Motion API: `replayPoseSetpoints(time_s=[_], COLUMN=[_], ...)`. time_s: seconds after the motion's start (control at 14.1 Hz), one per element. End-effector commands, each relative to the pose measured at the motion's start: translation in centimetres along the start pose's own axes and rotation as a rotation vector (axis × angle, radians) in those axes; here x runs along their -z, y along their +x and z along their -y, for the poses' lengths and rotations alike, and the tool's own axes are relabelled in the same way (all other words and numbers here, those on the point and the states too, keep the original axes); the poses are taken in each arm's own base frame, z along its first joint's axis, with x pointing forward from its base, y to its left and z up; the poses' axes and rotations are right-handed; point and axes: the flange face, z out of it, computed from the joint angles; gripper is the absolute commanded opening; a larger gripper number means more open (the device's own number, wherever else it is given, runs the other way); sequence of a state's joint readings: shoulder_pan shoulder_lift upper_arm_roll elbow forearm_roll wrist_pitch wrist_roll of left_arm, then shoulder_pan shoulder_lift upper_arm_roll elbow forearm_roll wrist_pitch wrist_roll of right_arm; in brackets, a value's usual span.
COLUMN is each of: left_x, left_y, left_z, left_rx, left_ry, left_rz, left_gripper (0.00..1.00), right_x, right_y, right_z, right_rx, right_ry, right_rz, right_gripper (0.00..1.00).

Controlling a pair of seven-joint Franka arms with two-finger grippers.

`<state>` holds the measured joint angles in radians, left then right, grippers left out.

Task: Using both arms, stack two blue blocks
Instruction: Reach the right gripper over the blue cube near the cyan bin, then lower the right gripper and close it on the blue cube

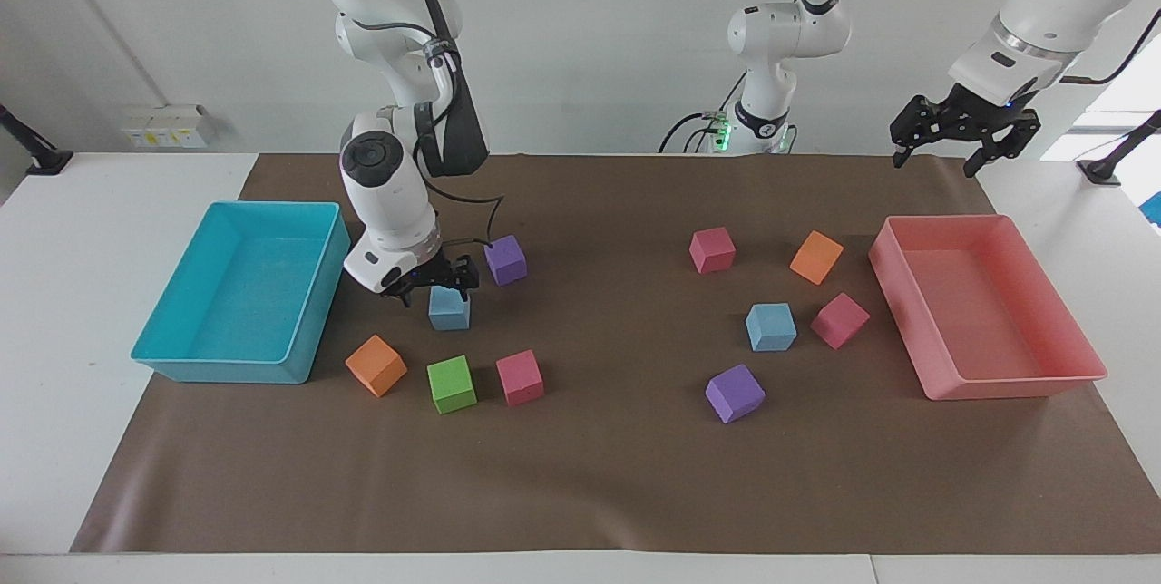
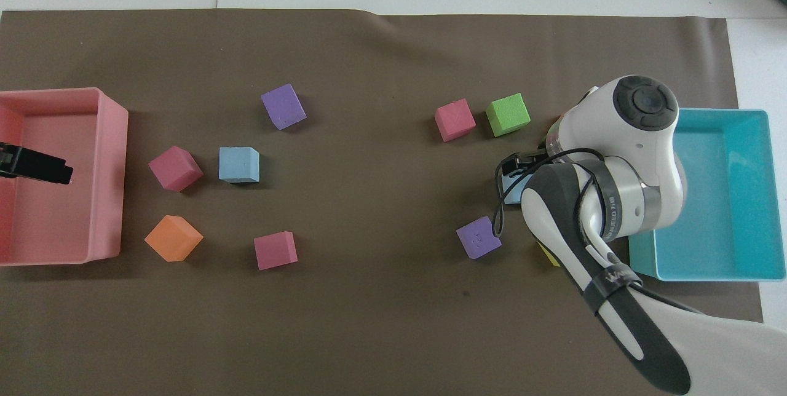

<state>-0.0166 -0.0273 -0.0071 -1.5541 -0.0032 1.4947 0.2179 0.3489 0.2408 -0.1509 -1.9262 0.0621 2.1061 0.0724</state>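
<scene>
One blue block (image 1: pixel 450 312) lies toward the right arm's end of the mat. My right gripper (image 1: pixel 435 287) hangs open just above it, fingers spread to either side of its top. I cannot tell whether they touch it. From overhead the arm covers most of this blue block (image 2: pixel 509 187), and only the right gripper's (image 2: pixel 512 166) tips show. The second blue block (image 1: pixel 771 326) (image 2: pixel 238 164) sits free toward the left arm's end. My left gripper (image 1: pixel 934 160) (image 2: pixel 38 166) waits open and empty, raised over the pink tray (image 1: pixel 1016 384).
A turquoise tray (image 1: pixel 218 372) stands at the right arm's end. Purple (image 1: pixel 505 258), orange (image 1: pixel 375 365), green (image 1: pixel 451 384) and pink (image 1: pixel 520 377) cubes ring the first block. Pink (image 1: pixel 840 320), orange (image 1: pixel 816 257) and purple (image 1: pixel 735 393) cubes surround the second.
</scene>
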Motion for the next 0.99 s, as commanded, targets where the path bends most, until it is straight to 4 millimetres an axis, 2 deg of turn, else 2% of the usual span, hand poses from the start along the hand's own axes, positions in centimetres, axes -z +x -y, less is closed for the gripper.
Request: replayPoseSetpoints(time_s=[0.0, 0.5, 0.92], left_x=[0.1, 0.1, 0.1], left_y=[-0.9, -1.0, -1.0], left_z=[0.2, 0.2, 0.1], left_rx=[-0.01, -0.01, -0.011], left_ry=[0.004, 0.004, 0.002], left_rz=[0.001, 0.001, 0.001], left_gripper=[1.0, 1.0, 1.0], right_x=[-1.3, -4.5, -5.6], right_y=[-1.5, -3.2, -3.5], right_z=[-0.1, -0.4, -0.9], right_rx=[-0.049, -0.086, -0.102], right_ry=[0.026, 0.062, 0.06], right_rz=[0.012, 0.044, 0.032], right_gripper=[1.0, 1.0, 1.0])
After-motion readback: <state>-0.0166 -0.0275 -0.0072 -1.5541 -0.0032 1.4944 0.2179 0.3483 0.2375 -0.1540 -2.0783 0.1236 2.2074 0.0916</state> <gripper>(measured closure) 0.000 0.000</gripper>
